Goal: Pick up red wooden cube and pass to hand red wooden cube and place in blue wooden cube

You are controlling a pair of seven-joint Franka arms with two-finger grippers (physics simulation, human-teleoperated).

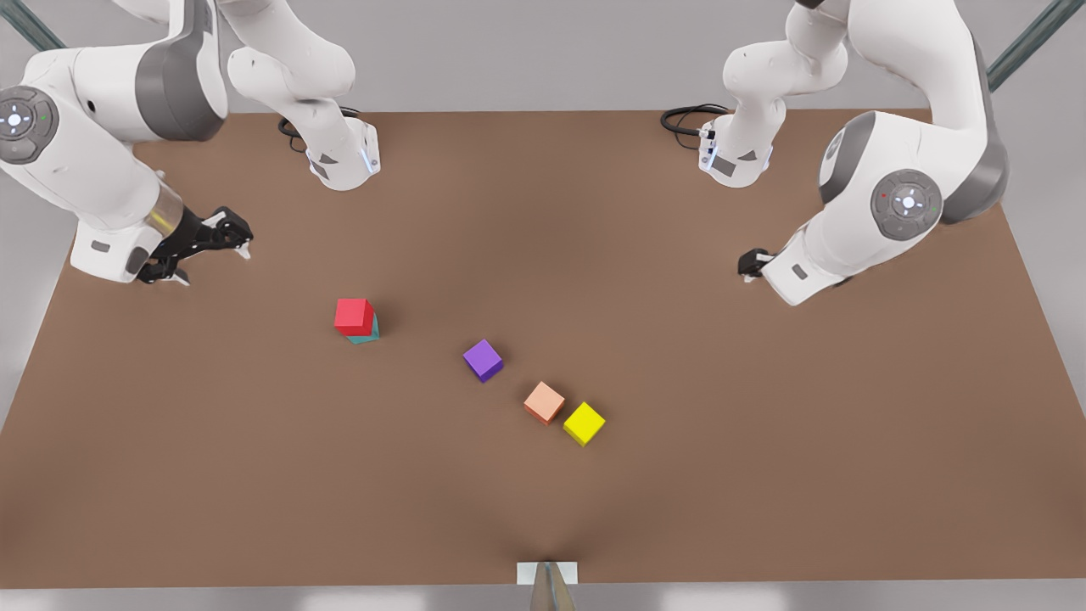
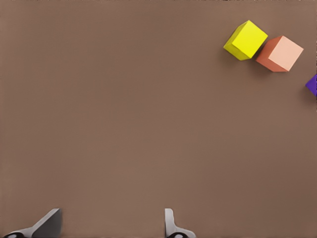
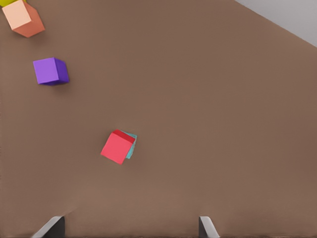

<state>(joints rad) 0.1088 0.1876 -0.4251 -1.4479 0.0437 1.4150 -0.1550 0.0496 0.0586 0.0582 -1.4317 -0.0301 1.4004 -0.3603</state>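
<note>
Arms: both pulled back, hovering over table [image 1: 764, 475] side edges.
R gripper [image 1: 197, 255]: fingers apart, empty.
L gripper [image 1: 750, 265]: apart, empty.
Red wooden cube [image 1: 354, 316]: stacked on blue wooden cube [image 1: 366, 336].

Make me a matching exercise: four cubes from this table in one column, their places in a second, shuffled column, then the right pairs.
Cubes:
1. red wooden cube
2. purple cube
3. salmon-orange cube
4. yellow cube

Places:
A. between the stack and the salmon-orange cube
B. end of the row, toward the front view's right
C. on top of the blue wooden cube
D. between the purple and yellow cubes, close beside the yellow

Pairs: 1-C, 2-A, 3-D, 4-B
</note>
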